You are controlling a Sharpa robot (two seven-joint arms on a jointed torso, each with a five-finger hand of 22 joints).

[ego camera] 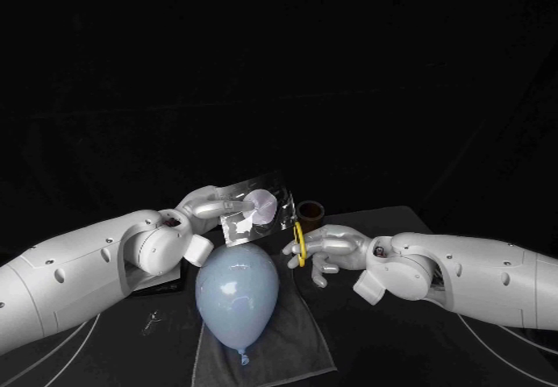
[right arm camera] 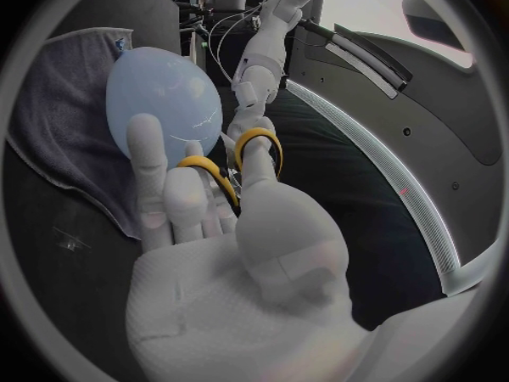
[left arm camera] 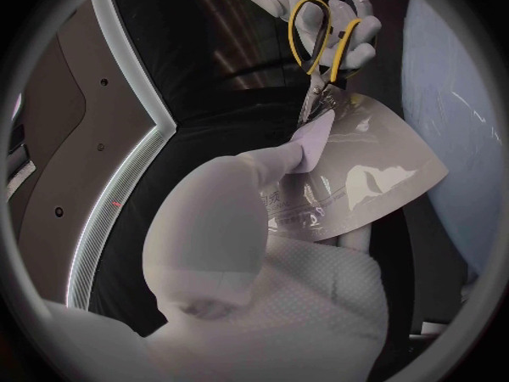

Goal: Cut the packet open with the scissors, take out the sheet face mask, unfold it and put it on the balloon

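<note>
Nearest, a smooth, glossy pale blue balloon (ego camera: 236, 294), egg-shaped with its knot toward the robot, lies on a grey cloth towel (ego camera: 291, 343) on the black table (ego camera: 395, 322). Just beyond, the right robot hand (ego camera: 331, 246) grips yellow-handled scissors (ego camera: 300, 244); the right wrist view shows its fingers through the loops. The left robot hand (ego camera: 218, 211) pinches a shiny, flat packet (ego camera: 262, 210), held up above the balloon. The left wrist view shows the metal blades at the packet's edge. Farthest stands a dark round cup (ego camera: 312, 212).
</note>
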